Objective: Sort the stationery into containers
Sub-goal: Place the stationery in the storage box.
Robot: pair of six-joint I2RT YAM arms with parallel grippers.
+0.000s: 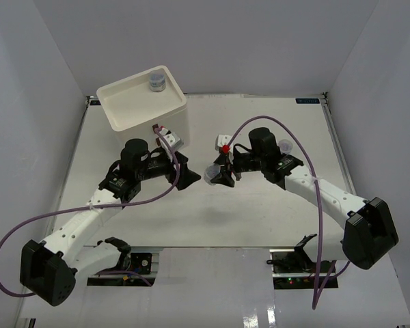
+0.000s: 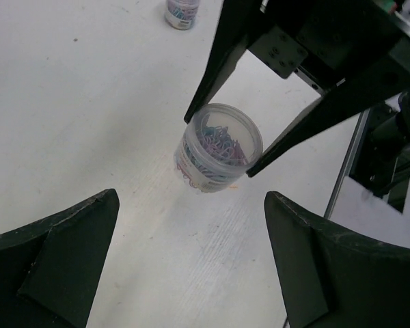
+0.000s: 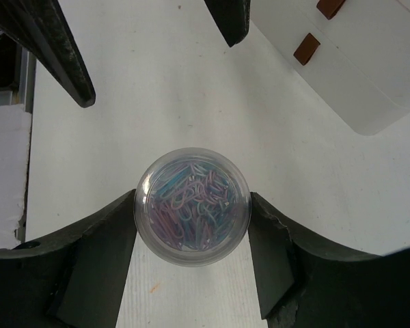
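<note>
A small clear jar (image 3: pixel 193 206) full of bluish-purple paper clips sits between the pads of my right gripper (image 3: pixel 191 213), which is shut on its sides well above the table. From above, this jar (image 1: pixel 210 172) is at mid-table. My left gripper (image 2: pixel 190 217) stands open just left of it, with only bare table between its fingers. In the left wrist view the held jar (image 2: pixel 219 147) hangs a little beyond them. A second jar (image 1: pixel 156 82) stands on the tray top of the white drawer unit (image 1: pixel 133 109). A third jar (image 1: pixel 285 145) stands by the right arm. Pens and tape rings are out of view.
The drawer unit's front (image 3: pixel 359 75), with brown handles (image 3: pixel 306 48), faces the grippers at close range on the left. The two grippers (image 1: pixel 186 172) (image 1: pixel 213 175) nearly meet. White walls enclose the table; the right arm's purple cable (image 1: pixel 307 160) loops over it.
</note>
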